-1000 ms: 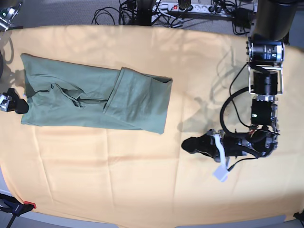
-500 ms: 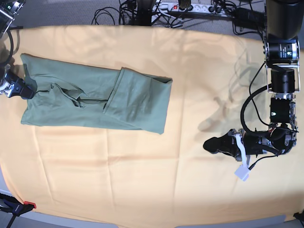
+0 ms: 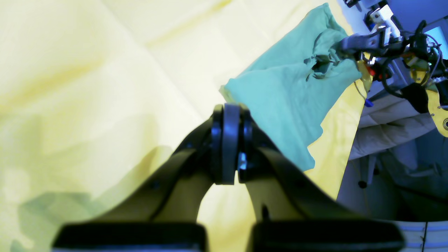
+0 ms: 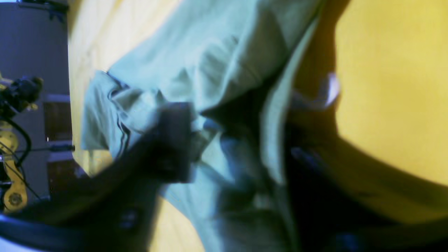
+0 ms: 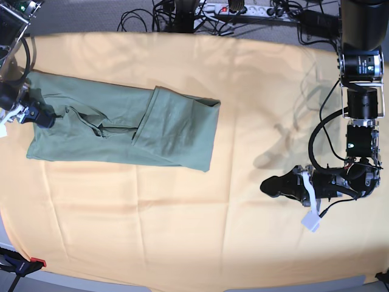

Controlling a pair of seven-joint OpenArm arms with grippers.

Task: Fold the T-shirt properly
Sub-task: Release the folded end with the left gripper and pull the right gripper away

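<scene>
The sage-green T-shirt [image 5: 121, 125] lies folded lengthwise at the back left of the orange-yellow cloth [image 5: 182, 231], with its right third doubled over. My right gripper [image 5: 44, 115] is over the shirt's left end. In the blurred right wrist view its fingers [image 4: 173, 140] stand apart with shirt fabric [image 4: 210, 63] bunched between them. My left gripper [image 5: 270, 185] is shut and empty, high over bare cloth at the right, well away from the shirt. In the left wrist view the gripper [image 3: 225, 154] points toward the shirt [image 3: 287, 98], with the other arm [image 3: 371, 38] at its far end.
Cables and a power strip [image 5: 243, 9] lie behind the table's back edge. A clamp [image 5: 24, 264] grips the front left corner. A white label [image 5: 310, 222] hangs from my left gripper. Bare cloth lies between the shirt and the left gripper.
My right gripper has moved from off the shirt's left edge onto the shirt's left end. My left gripper drew back to the right a second ago and has since stayed still.
</scene>
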